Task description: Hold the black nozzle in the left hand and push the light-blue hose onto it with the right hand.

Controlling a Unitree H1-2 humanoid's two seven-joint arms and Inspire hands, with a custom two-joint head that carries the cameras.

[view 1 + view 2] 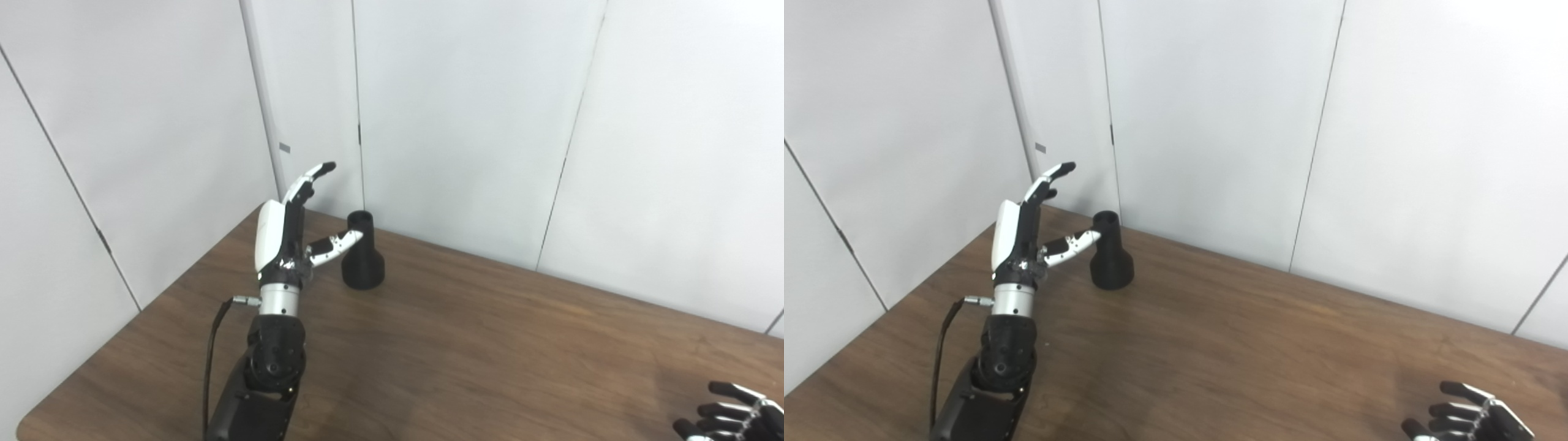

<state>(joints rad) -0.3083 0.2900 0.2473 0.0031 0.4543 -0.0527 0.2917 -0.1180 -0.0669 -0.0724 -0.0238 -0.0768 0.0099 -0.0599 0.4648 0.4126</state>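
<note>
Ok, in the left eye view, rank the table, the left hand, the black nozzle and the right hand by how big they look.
1. Wooden table, by far the largest.
2. Left hand, open, beside the nozzle.
3. Black nozzle, standing upright, somewhat smaller than the left hand.
Right hand: mostly cut off at the bottom right corner, so I cannot rank it fairly.

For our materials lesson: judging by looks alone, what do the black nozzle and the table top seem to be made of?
Black nozzle: probably plastic, matte; its surface is dull and even, with no bright glints. Table: wood or wood-look laminate, smooth satin finish; brown grain streaks run along it with a soft sheen. Which of the two is unclear.
</note>
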